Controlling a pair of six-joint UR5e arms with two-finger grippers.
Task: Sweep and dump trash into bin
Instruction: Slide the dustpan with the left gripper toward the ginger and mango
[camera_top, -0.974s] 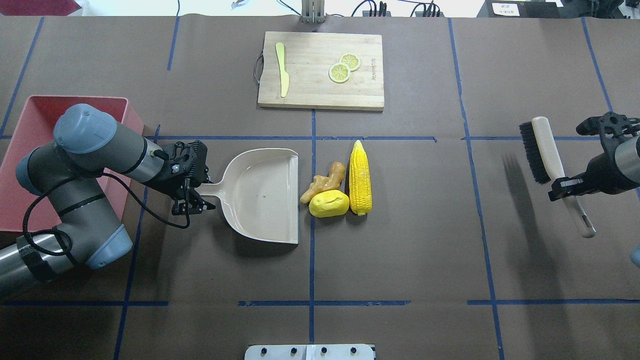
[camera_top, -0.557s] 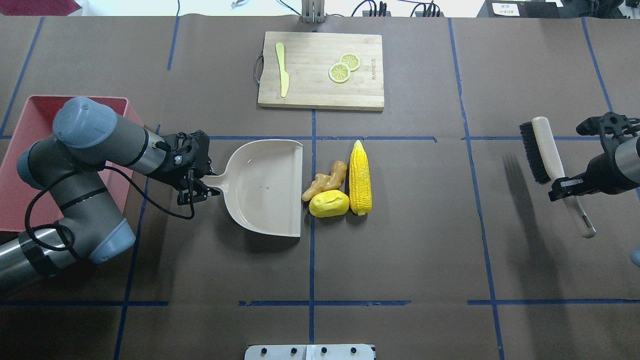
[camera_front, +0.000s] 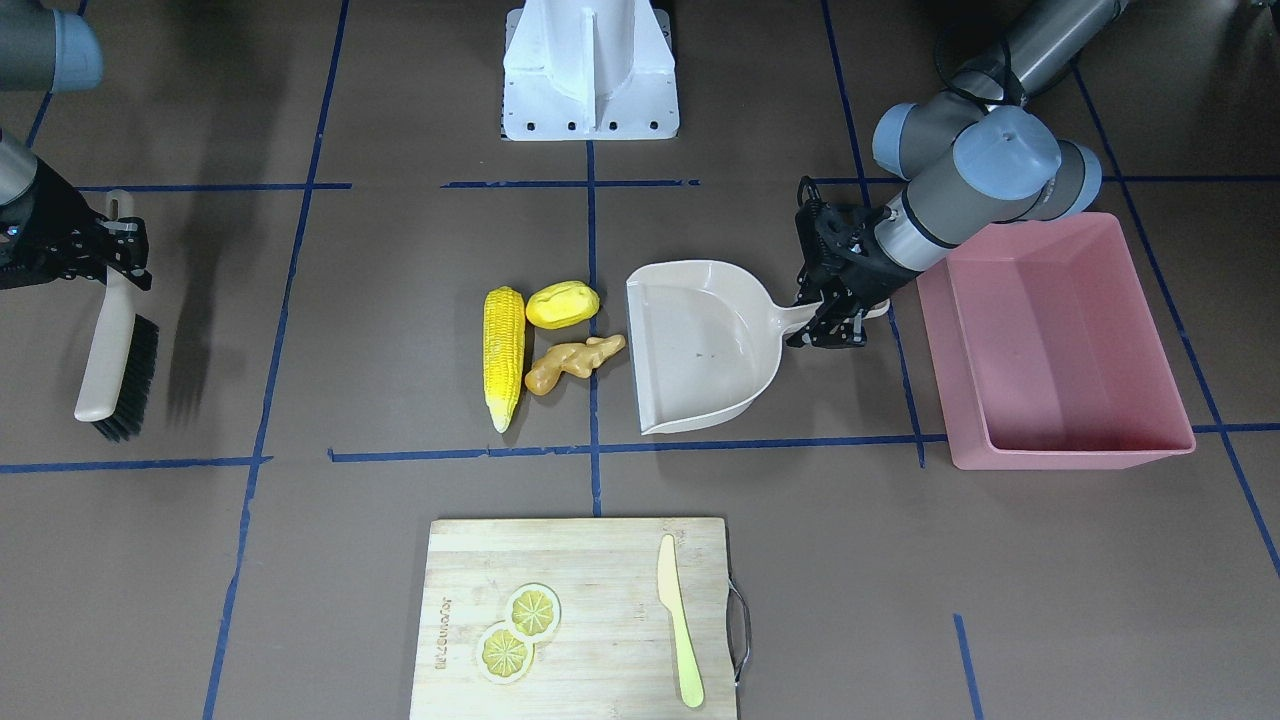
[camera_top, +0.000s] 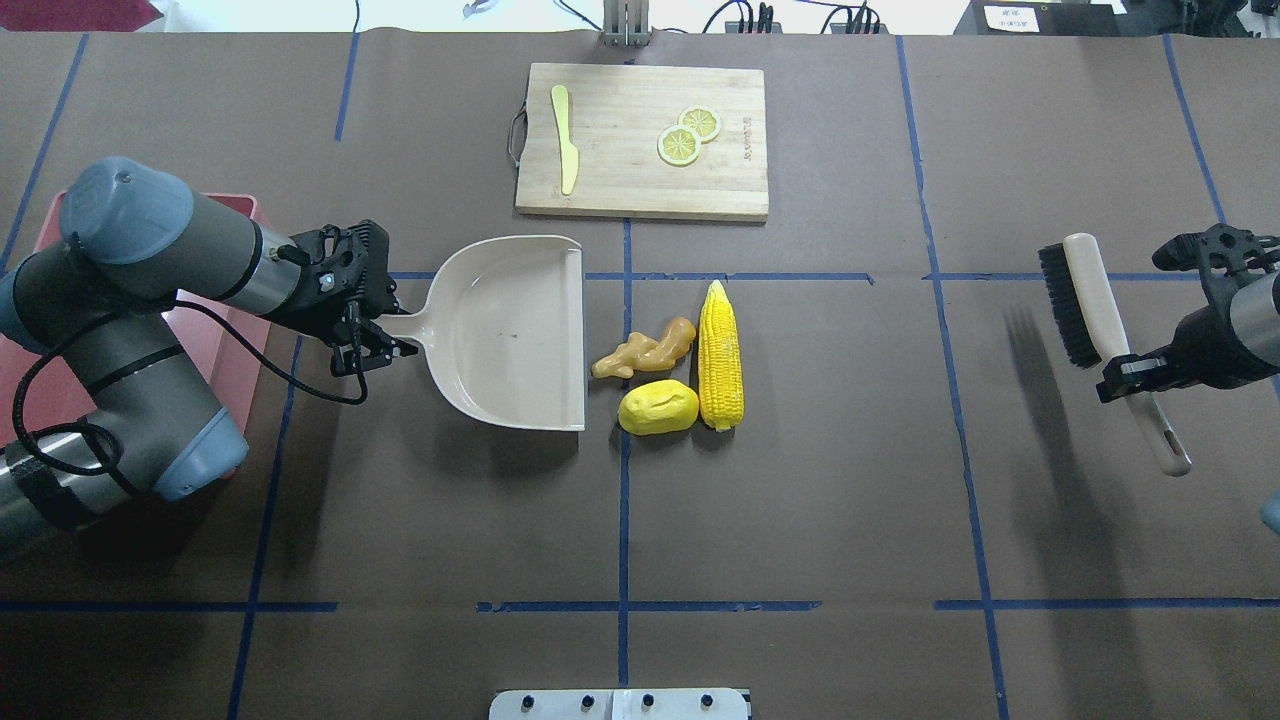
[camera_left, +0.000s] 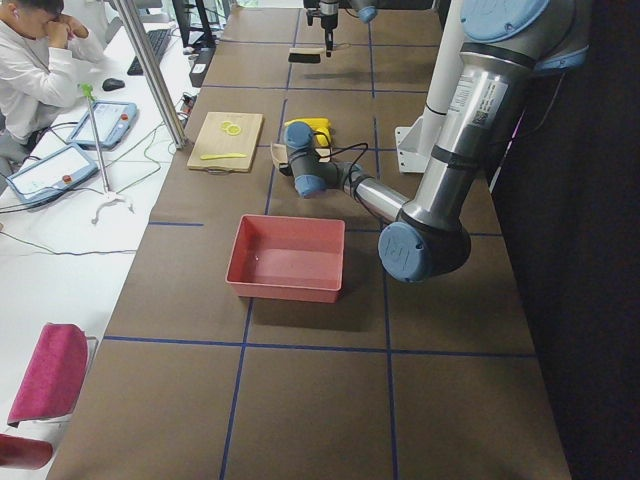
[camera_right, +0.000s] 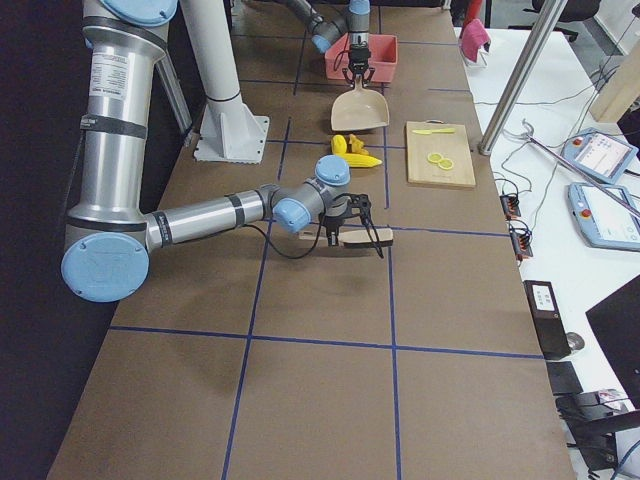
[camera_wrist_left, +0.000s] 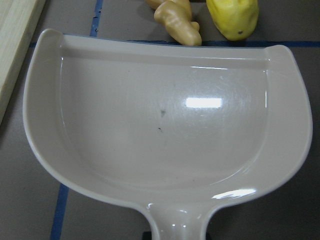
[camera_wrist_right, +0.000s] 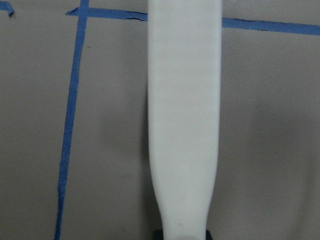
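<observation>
The left tool (camera_top: 384, 349) is clamped on the handle of a beige plastic dustpan (camera_top: 510, 330), which is held above the brown counter (camera_top: 800, 500). The dustpan's straight open edge faces right. Just beyond that edge lies the trash. A knobbly tan-orange ginger root (camera_top: 645, 353) has its tip at the lip; whether it touches cannot be told. A yellow potato-like lump (camera_top: 658, 407) sits just nearer the robot. A long yellow corn cob (camera_top: 720, 355) lies on their right, alongside both.

The dustpan's far corner is close to a wooden cutting board (camera_top: 640, 140), but apart from it. The board carries a pale yellow knife (camera_top: 566, 140) and two round lemon slices (camera_top: 688, 135). A wide bare stretch of counter runs right of the corn.

Beyond that stretch, the right tool (camera_top: 1135, 375) is clamped on the handle of a pale-handled brush with black bristles (camera_top: 1085, 295). The bristles face left.

The large rectangular pink plastic bin (camera_front: 1060, 340) stands left of the dustpan. From overhead the left arm hides most of it. The right arm is cut off at the frame edge, and its wrist camera shows only the pale handle.
</observation>
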